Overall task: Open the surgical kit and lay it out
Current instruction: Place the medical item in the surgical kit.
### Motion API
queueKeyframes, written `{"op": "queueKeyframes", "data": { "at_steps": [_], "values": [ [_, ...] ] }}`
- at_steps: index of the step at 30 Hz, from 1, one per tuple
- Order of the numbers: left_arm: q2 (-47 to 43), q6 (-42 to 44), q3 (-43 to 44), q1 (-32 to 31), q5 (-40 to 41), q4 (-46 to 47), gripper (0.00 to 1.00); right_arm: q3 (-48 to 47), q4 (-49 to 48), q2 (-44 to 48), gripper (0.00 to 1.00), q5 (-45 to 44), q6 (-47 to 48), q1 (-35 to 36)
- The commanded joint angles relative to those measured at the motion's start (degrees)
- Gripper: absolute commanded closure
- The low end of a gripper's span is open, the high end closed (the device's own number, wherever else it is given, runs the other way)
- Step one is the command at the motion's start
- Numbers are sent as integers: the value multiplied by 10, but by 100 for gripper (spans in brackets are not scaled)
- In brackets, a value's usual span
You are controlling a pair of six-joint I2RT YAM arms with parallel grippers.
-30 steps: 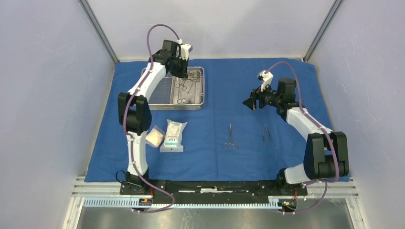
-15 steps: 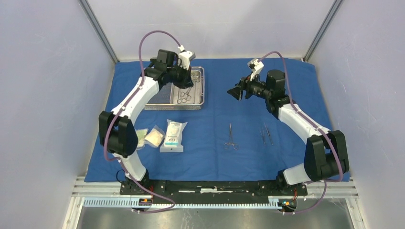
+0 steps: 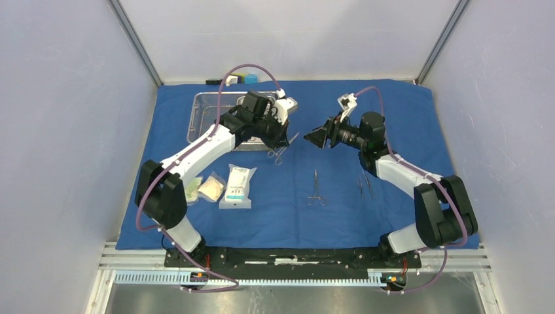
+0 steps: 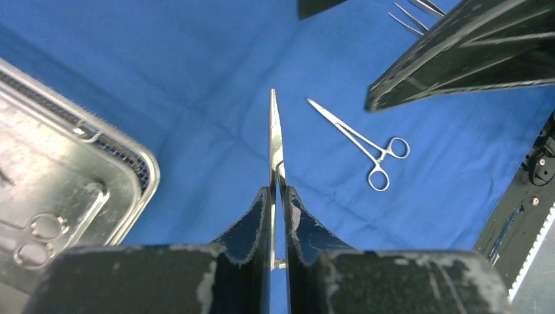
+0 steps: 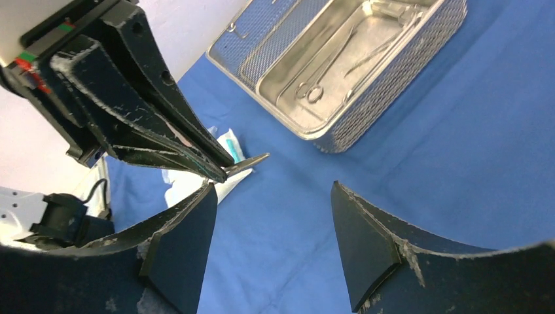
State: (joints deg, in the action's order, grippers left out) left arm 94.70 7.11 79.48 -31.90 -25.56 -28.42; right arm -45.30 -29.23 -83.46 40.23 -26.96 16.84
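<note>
My left gripper (image 3: pixel 283 135) is shut on a slim steel scissor-like instrument (image 3: pixel 275 154) and holds it in the air above the blue cloth (image 3: pixel 406 111), just right of the wire-mesh basket (image 3: pixel 196 111). In the left wrist view the instrument (image 4: pixel 275 134) sticks out forward between the shut fingers (image 4: pixel 258 216). My right gripper (image 3: pixel 319 136) is open and empty, facing the left gripper a short way off. In the right wrist view the instrument's tip (image 5: pixel 252 161) shows just above my left finger (image 5: pixel 190 229). The steel pan (image 5: pixel 330 59) in the basket (image 5: pixel 399 72) holds more instruments (image 5: pixel 313 88).
Instruments lie on the cloth at the middle (image 3: pixel 316 188) and to the right (image 3: pixel 364 184). Three packets (image 3: pixel 237 186) lie at the left front. Small blocks (image 3: pixel 237 79) sit at the cloth's back edge. Walls enclose the table on three sides.
My left gripper has lifted an instrument out of the basket and carried it right, past the basket's edge. My right gripper has swung left and forward toward it, still open.
</note>
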Motion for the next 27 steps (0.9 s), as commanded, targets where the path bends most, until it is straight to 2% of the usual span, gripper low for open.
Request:
{"op": "queueKeyframes", "data": {
  "at_steps": [1,5,14,20,27],
  "values": [
    [-30,-24,-13,-24,9,49,98,43,-115,1,28,13,-82,4],
    [-31,-26,-21,-36,19,58,98,84,-179,4,29,12,-123,3],
    [-34,-40,-37,-51,36,71,98,100,-198,-8,31,18,-132,3],
    [-40,-115,-62,-65,80,78,98,98,-148,20,31,4,-83,-25],
    [-47,-185,-102,-82,128,81,98,87,-58,61,31,5,-16,-99]
  ]
}}
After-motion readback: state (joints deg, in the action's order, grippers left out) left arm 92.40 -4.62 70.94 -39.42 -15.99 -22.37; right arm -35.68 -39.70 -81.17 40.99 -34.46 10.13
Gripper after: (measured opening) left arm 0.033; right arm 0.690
